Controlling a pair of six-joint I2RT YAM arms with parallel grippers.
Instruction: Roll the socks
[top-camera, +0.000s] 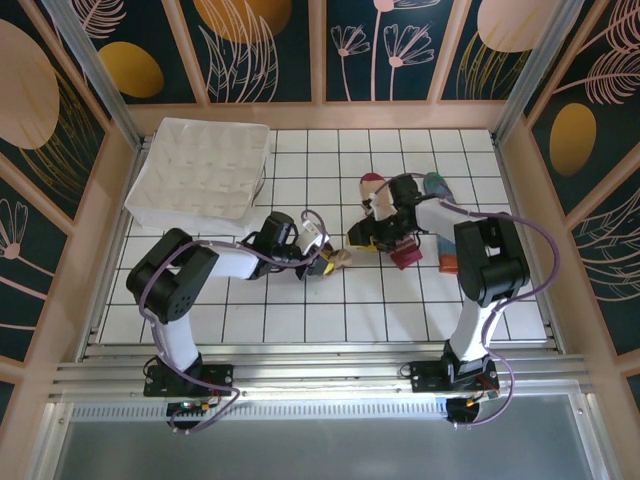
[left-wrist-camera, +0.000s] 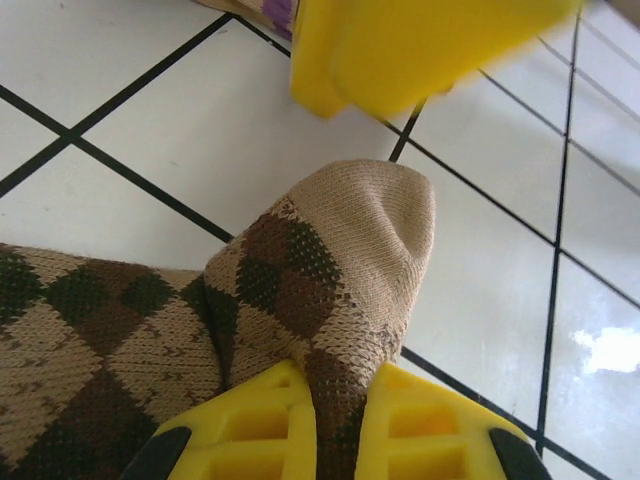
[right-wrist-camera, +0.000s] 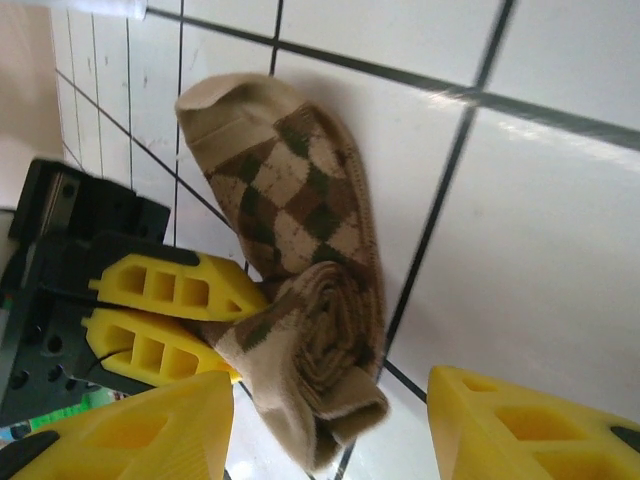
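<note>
My left fingers (left-wrist-camera: 295, 425) are pinched on the tan argyle sock (right-wrist-camera: 300, 220) beside its rolled part, on the desk (top-camera: 250, 320) right of the white tray (top-camera: 200, 170). My right fingers (right-wrist-camera: 170, 430) are open. It's soft and floppy, so grab the roll.

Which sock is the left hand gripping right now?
The tan-and-brown argyle sock, pinched in the left hand; the red-toed sock and blue-grey sock lie farther right.

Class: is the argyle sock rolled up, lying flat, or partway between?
Partway rolled. In the right wrist view one end of the argyle sock is coiled into a roll, while the other end lies flat.
</note>
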